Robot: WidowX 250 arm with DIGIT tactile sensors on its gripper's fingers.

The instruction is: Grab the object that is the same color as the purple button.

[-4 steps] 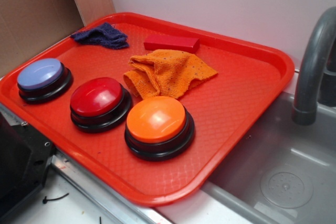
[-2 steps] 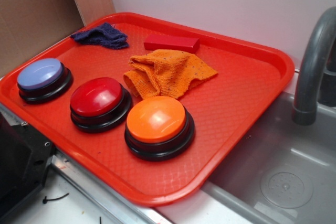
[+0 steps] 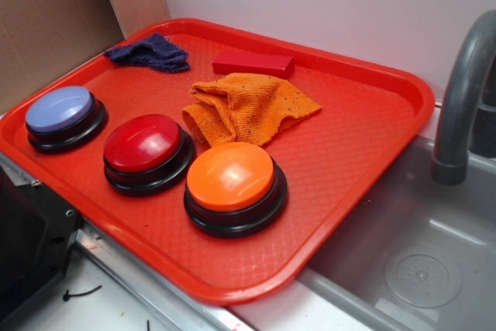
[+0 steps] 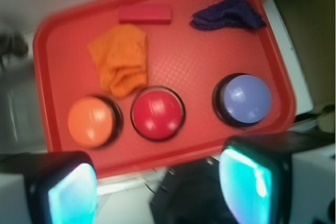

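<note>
Nothing on the tray has moved since the earlier frames; every item sits where it was. So the task is at its very start: the purple cloth (image 3: pixel 149 53) is not yet grabbed and lies crumpled and untouched in the tray's far left corner, just inside the rim. Near it along the far edge rests the red block (image 3: pixel 253 63), apart from the cloth, and the orange cloth (image 3: pixel 246 106) lies bunched toward the middle. Along the near edge stand three buttons in a row: the purple button (image 3: pixel 60 112) at the left corner, the red button (image 3: pixel 145 146) beside it, then the orange button (image 3: pixel 232 178). The red tray (image 3: pixel 364 153) carries all of them. In the wrist view the gripper (image 4: pixel 157 187) hangs high over the tray's near edge, fingers spread wide, holding nothing. Still to do: the whole approach to the far left corner, the descent and the pinch
</note>
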